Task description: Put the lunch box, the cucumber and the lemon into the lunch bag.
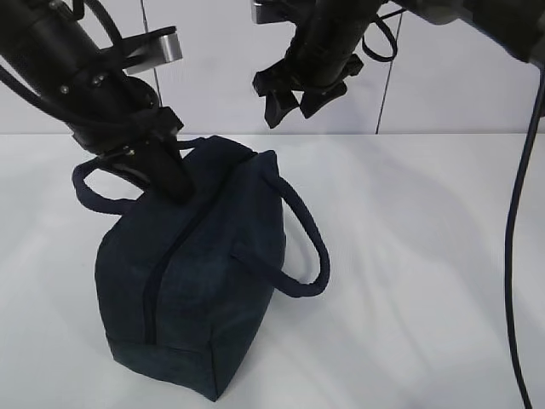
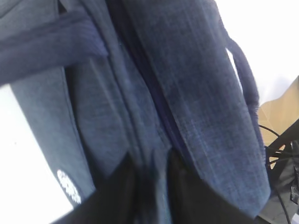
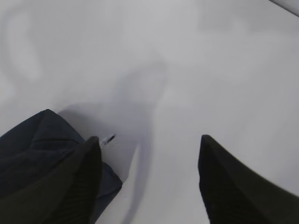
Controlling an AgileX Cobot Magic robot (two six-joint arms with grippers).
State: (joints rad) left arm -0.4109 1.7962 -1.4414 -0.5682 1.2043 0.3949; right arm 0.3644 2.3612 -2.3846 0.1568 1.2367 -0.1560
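The dark navy lunch bag [image 1: 213, 281] stands on the white table, and its top zipper [image 1: 166, 264] looks closed. My left gripper [image 1: 180, 194] is at the left side of the zipper line, around its upper middle. In the left wrist view the gripper [image 2: 152, 163] has its fingers close together on a fold of the bag [image 2: 196, 93] by the zipper [image 2: 159, 102]. My right gripper [image 1: 294, 102] hangs open and empty in the air behind the bag. In the right wrist view it [image 3: 147, 154] is wide open over bare table, with a bag corner [image 3: 28, 154] at lower left. The lunch box, cucumber and lemon are out of view.
The bag's two loop handles hang out to the sides, one at the right [image 1: 302, 247] and one at the far left [image 1: 94, 183]. A black cable [image 1: 511, 256] hangs down at the right edge. The white table [image 1: 426, 256] stretches to the right of the bag.
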